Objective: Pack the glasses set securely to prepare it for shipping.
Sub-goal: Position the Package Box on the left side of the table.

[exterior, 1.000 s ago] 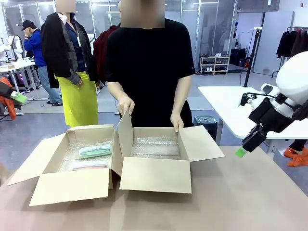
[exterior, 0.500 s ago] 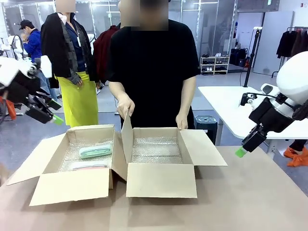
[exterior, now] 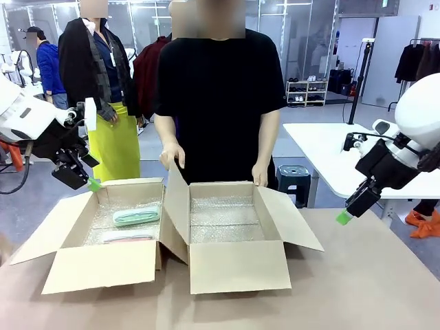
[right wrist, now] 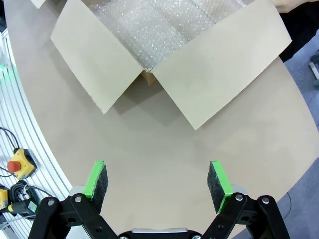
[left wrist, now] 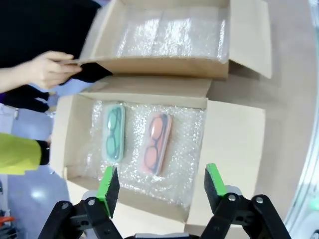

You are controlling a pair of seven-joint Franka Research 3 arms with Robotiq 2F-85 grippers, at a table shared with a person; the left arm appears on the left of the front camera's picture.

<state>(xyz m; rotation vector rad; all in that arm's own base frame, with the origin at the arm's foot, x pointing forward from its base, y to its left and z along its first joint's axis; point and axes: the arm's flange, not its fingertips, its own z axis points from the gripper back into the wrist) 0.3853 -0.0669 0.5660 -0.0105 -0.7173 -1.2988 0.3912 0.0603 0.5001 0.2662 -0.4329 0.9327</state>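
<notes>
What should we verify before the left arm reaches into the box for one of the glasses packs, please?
1. Left hand open and empty: ok, pads spread with nothing between them.
2. Mint green pack and pale pink pack lying flat on bubble wrap in the left box: ok, side by side and apart.
3. Left hand above the left box: ok, its wrist view looks down on both packs.
4. Right box open and lined with bubble wrap: ok.
5. Person's hands away from the packs: ok, they hold the right box.
6. Right hand out of the way: ok, open over bare table.
</notes>
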